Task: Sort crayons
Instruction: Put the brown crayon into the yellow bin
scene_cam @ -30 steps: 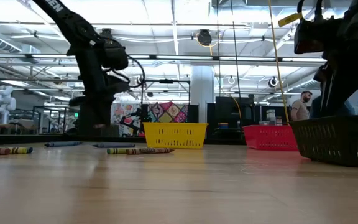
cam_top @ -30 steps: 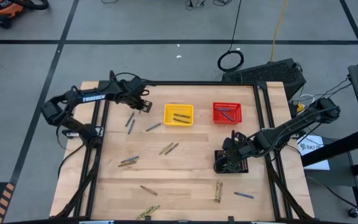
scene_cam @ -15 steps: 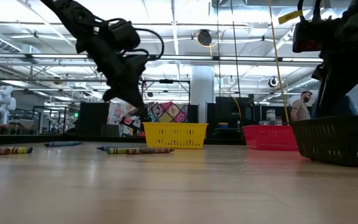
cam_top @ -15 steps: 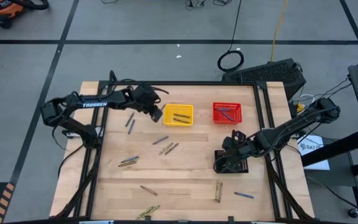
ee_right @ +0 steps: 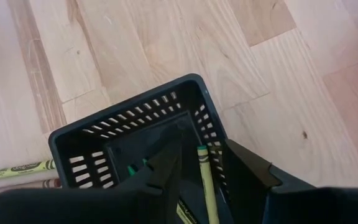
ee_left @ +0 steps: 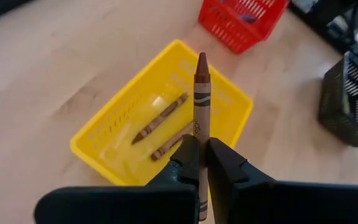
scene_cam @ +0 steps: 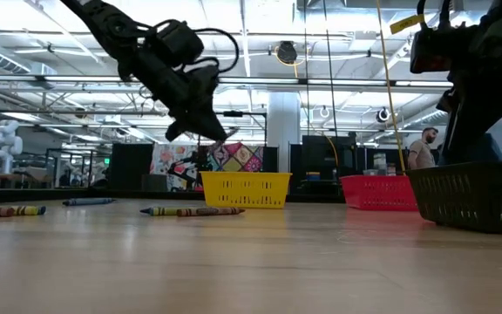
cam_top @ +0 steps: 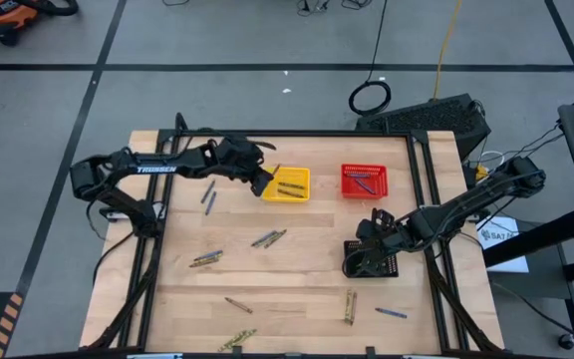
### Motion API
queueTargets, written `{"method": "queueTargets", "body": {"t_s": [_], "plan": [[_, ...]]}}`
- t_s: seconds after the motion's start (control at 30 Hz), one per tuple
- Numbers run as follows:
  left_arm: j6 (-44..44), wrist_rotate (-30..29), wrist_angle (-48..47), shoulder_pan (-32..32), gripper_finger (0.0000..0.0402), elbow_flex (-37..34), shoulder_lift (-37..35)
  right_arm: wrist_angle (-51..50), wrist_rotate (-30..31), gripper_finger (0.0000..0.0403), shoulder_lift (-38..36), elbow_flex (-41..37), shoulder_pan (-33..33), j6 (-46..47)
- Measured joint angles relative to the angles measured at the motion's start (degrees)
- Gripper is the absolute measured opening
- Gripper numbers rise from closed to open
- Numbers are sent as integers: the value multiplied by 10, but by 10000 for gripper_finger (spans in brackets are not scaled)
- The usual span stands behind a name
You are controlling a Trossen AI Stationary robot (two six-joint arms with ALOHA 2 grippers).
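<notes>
Only left wrist view shows left gripper point(ee_left: 199, 163) clamping brown crayon point(ee_left: 201, 106) above yellow basket point(ee_left: 114, 132).

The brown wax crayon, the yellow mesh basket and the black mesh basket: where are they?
Brown wax crayon point(ee_left: 201, 93), left wrist view, on its paper-wrapped shaft.
Yellow square mesh basket point(ee_left: 98, 140), left wrist view, on its near rim.
Black square mesh basket point(ee_right: 120, 118), right wrist view, on its slotted wall.

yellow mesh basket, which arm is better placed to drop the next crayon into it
Left. The left gripper is shut on a brown crayon right above the yellow mesh basket, which already holds two brown ones. The right gripper is over the black mesh basket with a yellow-green crayon.
</notes>
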Motion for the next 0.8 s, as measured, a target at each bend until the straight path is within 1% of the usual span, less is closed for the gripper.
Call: {"method": "queueTargets", "body": {"t_s": [0.17,0.3,0.47,0.6,0.8], "plan": [[13,4,-13,-12,6,36,57,1,0,105,0,0,0,0],[58,5,-65,-27,6,80,94,1,0,105,0,0,0,0],[92,-7,-122,-34,6,126,125,1,0,105,0,0,0,0],[111,-24,-151,-34,7,144,144,2,0,105,0,0,0,0],[140,-24,-153,-38,44,148,153,3,0,105,0,0,0,0]]}}
